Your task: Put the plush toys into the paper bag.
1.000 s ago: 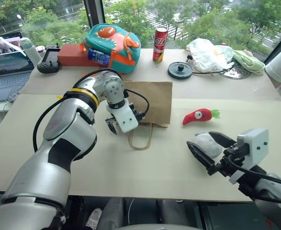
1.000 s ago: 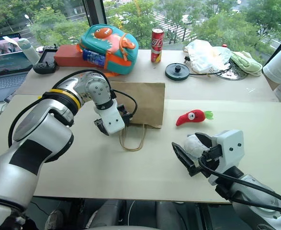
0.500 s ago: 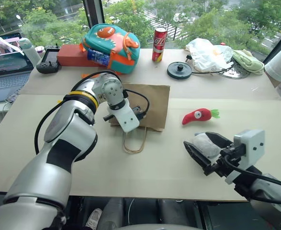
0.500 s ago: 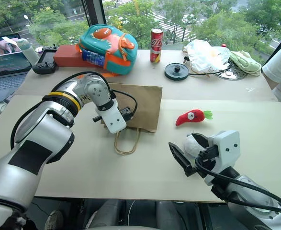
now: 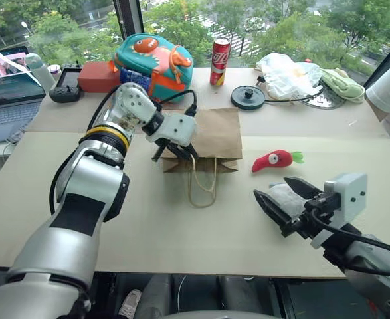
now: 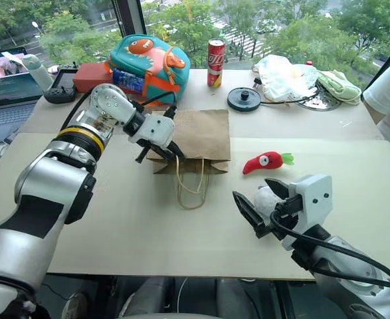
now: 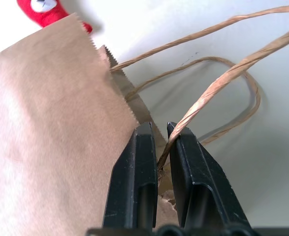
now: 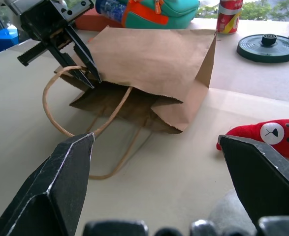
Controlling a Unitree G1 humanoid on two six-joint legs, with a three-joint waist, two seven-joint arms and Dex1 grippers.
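Left gripper sits centre frame in the head views, fingers pinched down on the paper bag at its open edge, right where one tan cord handle meets the paper. Wrist view confirms: cord and paper edge run between the two black fingers, almost no gap. That side of the mouth is lifted, so the bag gapes open toward the lower part of the frame; the right wrist view looks straight into the opening. Second handle loop lies flat on the table below the bag.

Right gripper is at lower right of the frame, fingers spread wide and low over the table. Whitish-grey round plush sits on the table below the fingers, not yet between them.

Red chili plush lies on the table right of centre, green stem toward the right edge, between the bag and the right gripper, touching neither.

Upper part of the frame: teal backpack with orange dinosaur just above the bag, red can beside it, black round disc, white plastic bag at upper right, laptop at upper left. A person's sleeve at the right edge.
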